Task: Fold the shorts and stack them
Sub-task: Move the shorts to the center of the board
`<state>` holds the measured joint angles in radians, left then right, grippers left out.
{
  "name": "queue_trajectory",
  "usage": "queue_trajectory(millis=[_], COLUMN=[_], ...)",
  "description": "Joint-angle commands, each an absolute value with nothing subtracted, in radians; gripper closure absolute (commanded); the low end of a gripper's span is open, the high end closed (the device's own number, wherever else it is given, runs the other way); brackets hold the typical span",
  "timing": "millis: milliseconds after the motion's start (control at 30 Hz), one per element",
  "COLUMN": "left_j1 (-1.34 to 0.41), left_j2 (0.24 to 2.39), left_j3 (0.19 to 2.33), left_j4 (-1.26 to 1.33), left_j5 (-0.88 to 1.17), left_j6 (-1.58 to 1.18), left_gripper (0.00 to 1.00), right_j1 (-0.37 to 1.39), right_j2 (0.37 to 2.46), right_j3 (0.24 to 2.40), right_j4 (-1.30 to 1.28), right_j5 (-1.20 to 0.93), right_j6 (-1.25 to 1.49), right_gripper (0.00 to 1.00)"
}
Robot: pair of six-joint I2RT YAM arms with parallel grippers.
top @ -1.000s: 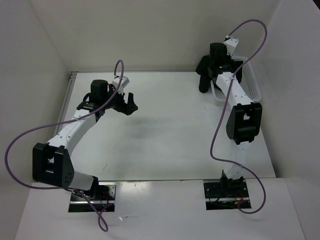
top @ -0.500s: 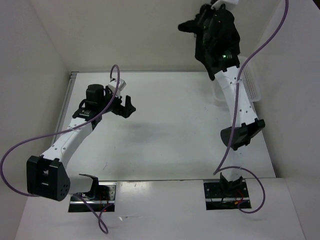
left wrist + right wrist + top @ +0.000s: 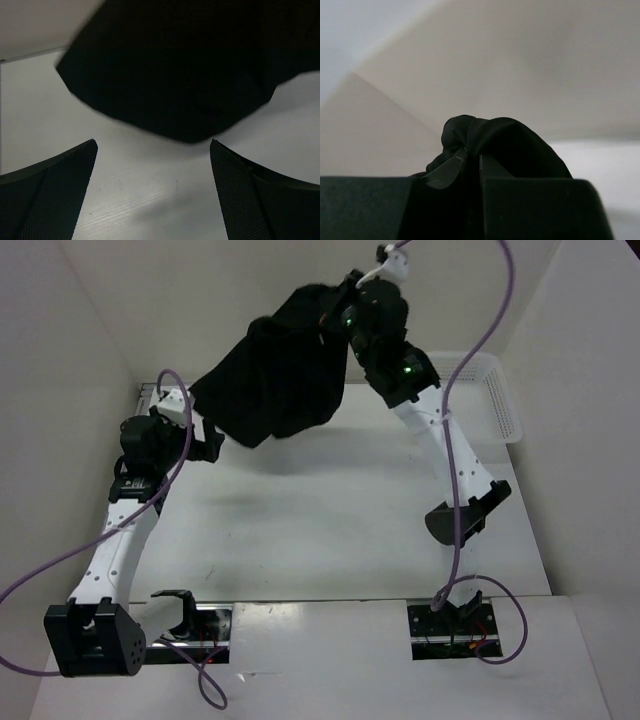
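white arm links (image 3: 118, 540); black joints (image 3: 88, 640); purple cables (image 3: 511, 280); green led (image 3: 408, 367)

Plain matte black shorts (image 3: 275, 390), white mesh basket (image 3: 500, 405), white table (image 3: 330, 530)

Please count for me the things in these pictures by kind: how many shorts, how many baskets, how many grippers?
shorts: 1
basket: 1
grippers: 2 (left gripper, right gripper)
Total: 4
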<state>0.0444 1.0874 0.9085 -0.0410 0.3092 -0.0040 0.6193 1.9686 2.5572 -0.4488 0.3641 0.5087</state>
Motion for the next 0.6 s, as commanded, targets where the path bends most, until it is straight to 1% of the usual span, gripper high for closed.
queue_trajectory(millis=[0,33,67,100,133,167,200,233,300,333,367,400,433,467,500,533,567], left_j1=[0.098,0.122,0.123,0.132,0.132,0.132,0.132,0.132,0.132,0.132,0.118,0.103,0.085,0.045,0.025,0.005,-0.044], left_j2=[1.058,1.058,1.072,1.086,1.086,1.097,1.107,1.108,1.117,1.117,1.117,1.117,1.117,1.130,1.140,1.150,1.163], left_j3=[0.891,0.891,0.891,0.891,0.891,0.903,0.904,0.917,0.926,0.927,0.927,0.913,0.902,0.893,0.893,0.868,0.858], left_j4=[0.077,0.089,0.100,0.109,0.109,0.088,0.071,0.028,-0.020,-0.091,-0.138,-0.184,-0.260,-0.290,-0.319,-0.359,-0.371], left_j5=[0.298,0.307,0.307,0.307,0.320,0.343,0.353,0.353,0.365,0.388,0.437,0.448,0.448,0.460,0.460,0.460,0.460], left_j6=[0.000,0.000,0.000,0.000,0.000,0.000,0.000,0.000,0.000,0.000,0.000,0.000,0.000,0.000,0.000,0.000,0.000], left_gripper=[0.00,0.00,0.00,0.00,0.00,0.00,0.00,0.00,0.00,0.00,0.00,0.00,0.00,0.00,0.00,0.02,0.04], right_j1=[0.617,0.617,0.617,0.617,0.617,0.603,0.580,0.556,0.500,0.467,0.466,0.466,0.466,0.466,0.466,0.466,0.466], right_j2=[1.948,1.939,1.930,1.916,1.916,1.904,1.890,1.890,1.862,1.821,1.798,1.775,1.738,1.729,1.729,1.729,1.741], right_j3=[2.321,2.251,2.177,2.026,1.947,1.868,1.709,1.654,1.558,1.536,1.496,1.476,1.461,1.451,1.441,1.440,1.431], right_j4=[-0.543,-0.522,-0.488,-0.471,-0.450,-0.413,-0.299,-0.266,-0.216,-0.200,-0.178,-0.140,-0.140,-0.140,-0.158,-0.167,-0.167], right_j5=[0.404,0.353,0.335,0.321,0.330,0.362,0.406,0.507,0.511,0.499,0.444,0.405,0.349,0.222,0.154,0.029,-0.004], right_j6=[0.656,0.657,0.667,0.667,0.643,0.606,0.487,0.450,0.343,0.297,0.247,0.157,0.132,0.121,0.108,0.094,0.078], right_gripper=[0.89,0.82,0.68,0.47,0.12,0.00,0.00,0.00,0.00,0.00,0.00,0.00,0.00,0.00,0.00,0.00,0.00])
